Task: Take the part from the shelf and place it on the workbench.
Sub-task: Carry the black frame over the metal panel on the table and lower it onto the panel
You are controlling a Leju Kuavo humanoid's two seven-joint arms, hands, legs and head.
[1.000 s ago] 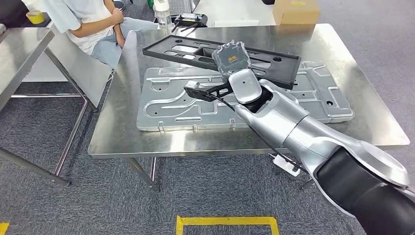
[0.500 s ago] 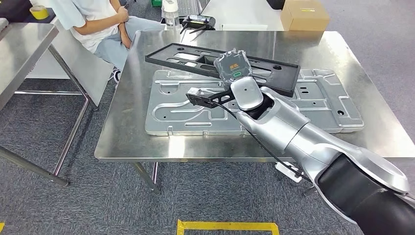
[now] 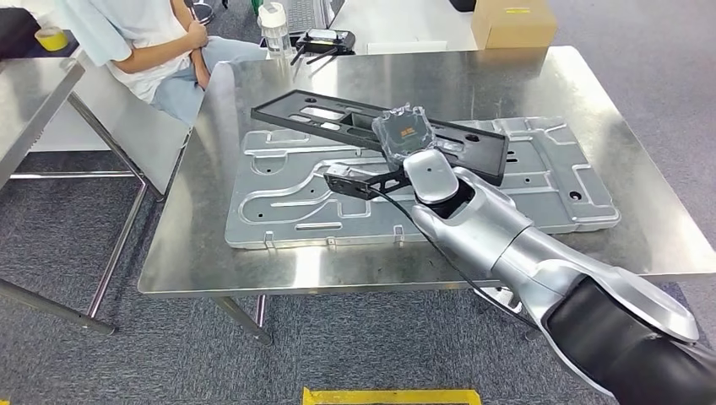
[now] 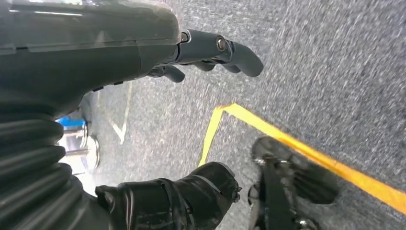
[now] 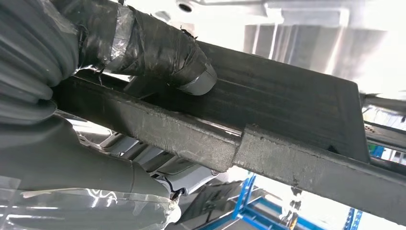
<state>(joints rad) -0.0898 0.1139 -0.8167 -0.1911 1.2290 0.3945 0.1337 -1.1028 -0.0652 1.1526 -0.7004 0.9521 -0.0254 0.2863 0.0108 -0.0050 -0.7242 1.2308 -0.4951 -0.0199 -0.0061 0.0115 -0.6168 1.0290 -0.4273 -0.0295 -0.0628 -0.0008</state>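
The long black part (image 3: 338,114) is a flat frame with cut-outs, held over the steel workbench (image 3: 194,245), running from about 10 o'clock to 3 o'clock above the grey stamped metal panel (image 3: 287,198) that lies flat on the bench. The right hand (image 3: 404,132) grips the part near its middle; in the right wrist view the taped thumb (image 5: 163,48) presses on the part's flat face (image 5: 287,110) with the palm under its edge. The left hand (image 4: 210,50) hangs over grey carpet with a yellow floor line (image 4: 306,148), holding nothing, fingers spread. At 11 o'clock beyond the bench a person (image 3: 135,42) sits; at 1 o'clock stands a cardboard box (image 3: 511,21)
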